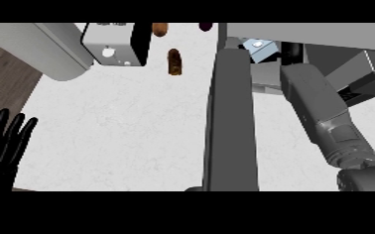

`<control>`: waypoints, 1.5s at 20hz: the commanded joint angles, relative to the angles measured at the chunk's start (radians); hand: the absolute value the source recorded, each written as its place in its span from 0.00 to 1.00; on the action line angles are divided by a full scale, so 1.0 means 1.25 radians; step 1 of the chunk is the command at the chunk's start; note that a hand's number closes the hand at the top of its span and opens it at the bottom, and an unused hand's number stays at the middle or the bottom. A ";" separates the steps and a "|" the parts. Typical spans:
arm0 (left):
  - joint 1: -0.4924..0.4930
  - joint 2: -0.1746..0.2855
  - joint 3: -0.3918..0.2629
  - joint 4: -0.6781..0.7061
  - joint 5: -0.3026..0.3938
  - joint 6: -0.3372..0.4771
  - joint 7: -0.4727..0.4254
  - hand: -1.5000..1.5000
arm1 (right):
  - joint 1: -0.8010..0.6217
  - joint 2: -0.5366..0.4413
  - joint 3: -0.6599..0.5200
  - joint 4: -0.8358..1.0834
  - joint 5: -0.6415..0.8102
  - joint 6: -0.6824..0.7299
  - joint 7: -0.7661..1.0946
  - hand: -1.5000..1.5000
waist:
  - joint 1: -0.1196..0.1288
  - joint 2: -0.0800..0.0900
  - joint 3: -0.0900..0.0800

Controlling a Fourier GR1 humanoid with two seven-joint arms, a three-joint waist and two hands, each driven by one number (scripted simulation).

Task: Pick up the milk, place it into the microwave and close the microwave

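You see the microwave [307, 32] at the far right of the bench [132, 129], with its door [233, 119] swung open toward you. The milk [261, 49] is inside the microwave, just past the door's far end. Your right forearm reaches into the microwave, and the right hand [293, 54] shows just beside the milk; you cannot tell whether it grasps the carton. Well left of the microwave, your left hand [11, 148] rests at the view's edge, fingers [31, 126] released and straight.
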State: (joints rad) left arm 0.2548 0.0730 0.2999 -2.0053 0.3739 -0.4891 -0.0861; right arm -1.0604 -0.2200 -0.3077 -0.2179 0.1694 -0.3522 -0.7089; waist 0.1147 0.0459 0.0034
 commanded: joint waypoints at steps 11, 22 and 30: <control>-0.047 0.007 -0.034 0.010 -0.077 0.009 -0.002 0.00 | -0.055 -0.043 0.027 0.079 0.078 -0.330 0.059 0.00 | 0.051 0.031 -0.001; -0.084 -0.003 -0.064 0.019 -0.116 0.023 -0.001 0.00 | -0.075 -0.017 -0.001 0.105 0.049 -0.195 0.096 0.00 | 0.050 0.032 0.004; -0.096 -0.027 -0.113 0.004 -0.149 0.038 0.019 0.00 | -0.078 0.001 -0.022 0.107 0.029 -0.156 0.097 0.00 | 0.042 0.027 0.003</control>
State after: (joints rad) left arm 0.1524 0.0539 0.1862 -1.9962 0.2115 -0.4564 -0.0754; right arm -1.1436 -0.2300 -0.3230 -0.0873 0.2174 -0.5680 -0.6017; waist 0.1728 0.0812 0.0076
